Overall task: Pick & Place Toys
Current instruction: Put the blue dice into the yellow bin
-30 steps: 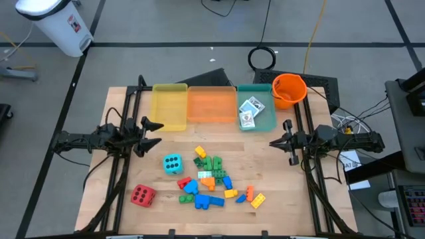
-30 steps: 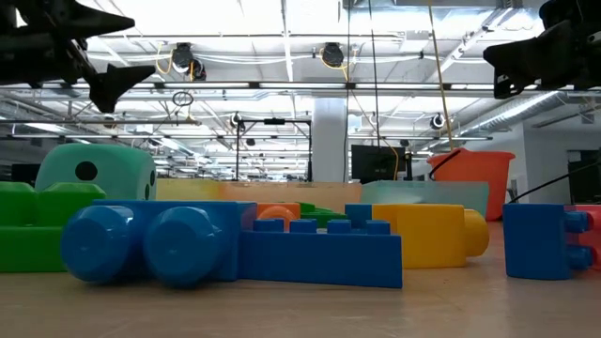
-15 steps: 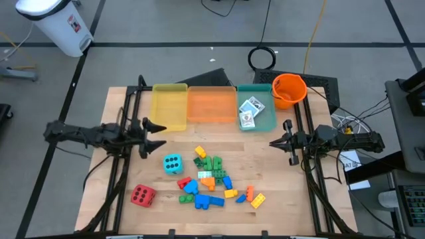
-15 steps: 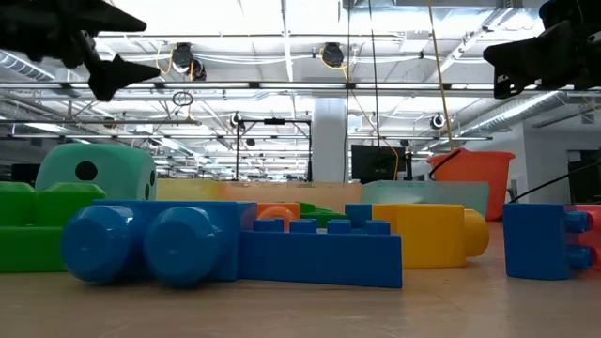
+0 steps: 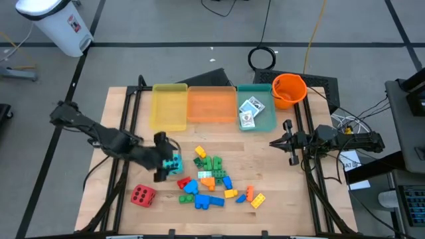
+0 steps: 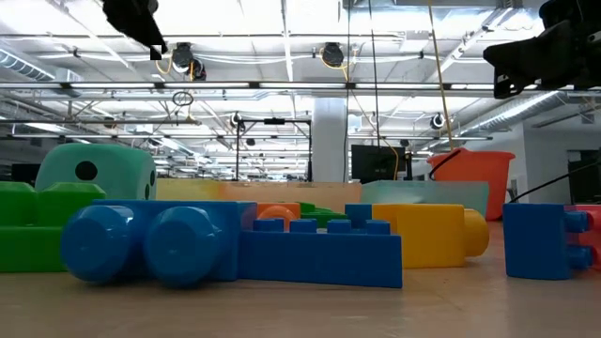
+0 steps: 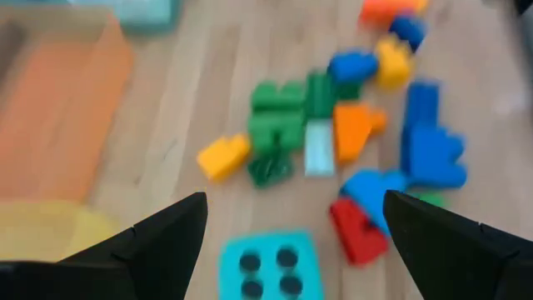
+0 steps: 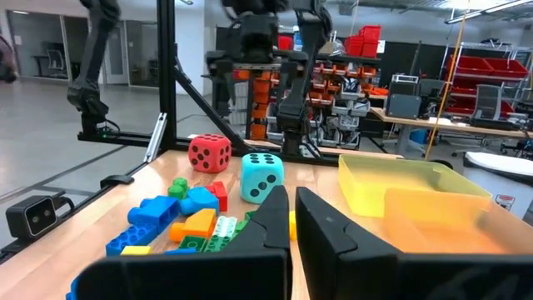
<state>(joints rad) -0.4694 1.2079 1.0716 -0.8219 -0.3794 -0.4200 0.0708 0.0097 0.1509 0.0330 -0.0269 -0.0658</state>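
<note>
Left claw [image 5: 165,158] hangs spread wide just over the cyan die [image 5: 174,163], one finger on either side, gripping nothing. Right claw [image 5: 287,140] waits pinched shut and empty above the table's [image 5: 279,212] right edge. Red die [image 5: 142,195] sits near the front left corner, well apart from the cyan one. Building bricks [image 5: 211,180] lie heaped mid-table, just right of the cyan die. Card packs [image 5: 250,111] rest inside the teal tray [image 5: 264,121], beside the orange tray [image 5: 211,105] and yellow tray [image 5: 169,106].

yellow tray [image 5: 169,106], orange tray [image 5: 211,104], teal tray [image 5: 265,118], orange bucket [image 5: 289,91]
</note>
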